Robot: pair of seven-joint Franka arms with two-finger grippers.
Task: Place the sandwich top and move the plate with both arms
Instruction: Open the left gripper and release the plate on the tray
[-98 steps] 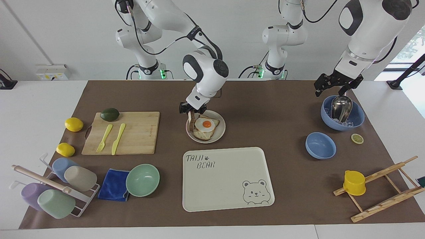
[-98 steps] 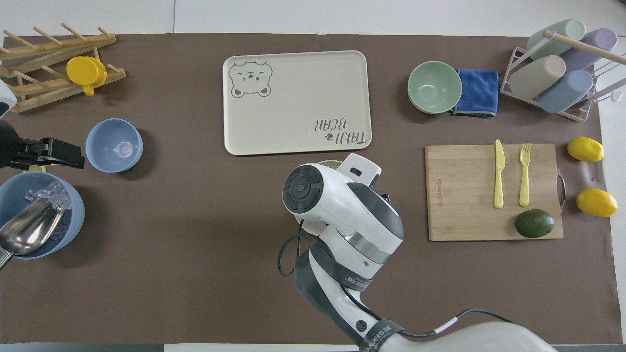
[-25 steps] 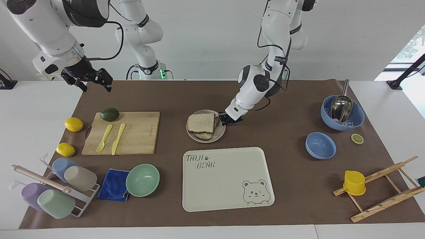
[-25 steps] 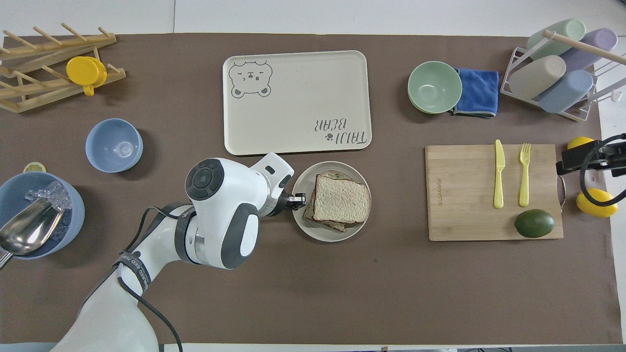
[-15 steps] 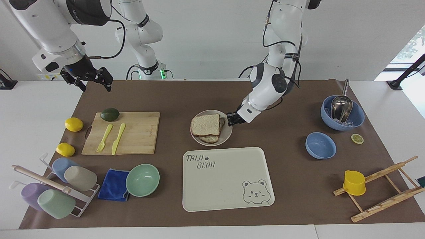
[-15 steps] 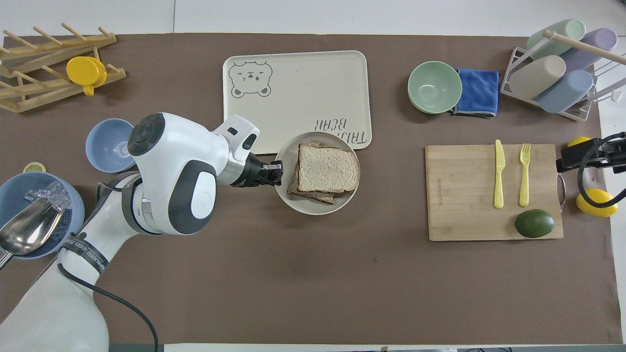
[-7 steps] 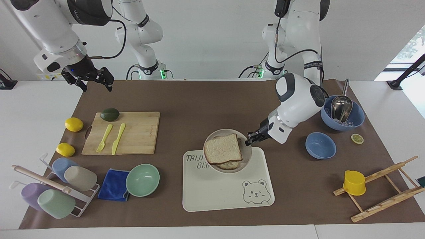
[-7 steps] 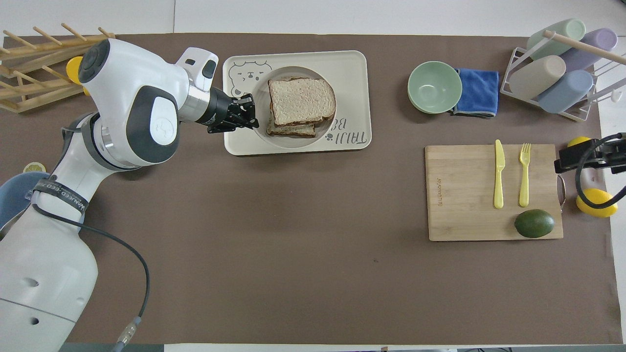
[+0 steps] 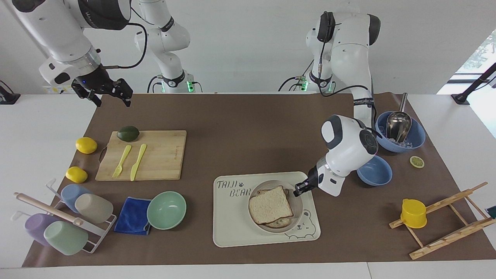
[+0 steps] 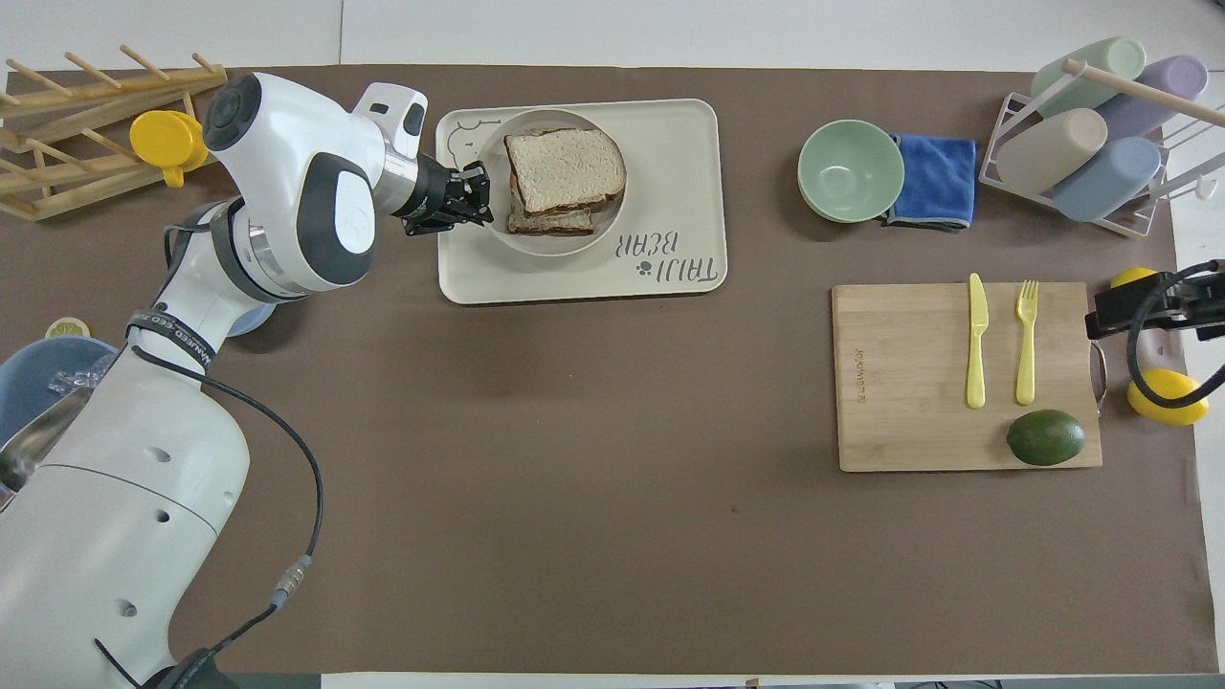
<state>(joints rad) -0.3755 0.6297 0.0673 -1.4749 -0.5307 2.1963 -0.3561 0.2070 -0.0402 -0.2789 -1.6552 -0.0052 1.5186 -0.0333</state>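
Left gripper (image 9: 299, 190) pinched shut on the rim of the plate (image 9: 295, 211), lower centre of the facing view, over the bear tray (image 9: 236, 224).

The top slice (image 9: 270, 209) lies on the sandwich in the plate, hiding all but the edges of what is under it; whether the plate rests on the tray or is just above it is hard to tell, and it covers part of the printed bear. The right gripper (image 9: 104, 91), jaws wide and empty, hangs at the upper left of the facing view; overhead it is cut off at the right edge. One small blue bowl (image 9: 378, 174) is half hidden by the left arm. Counted: two lemons (image 9: 86, 145), one avocado (image 9: 128, 133), four cups (image 9: 66, 237) on the rack.
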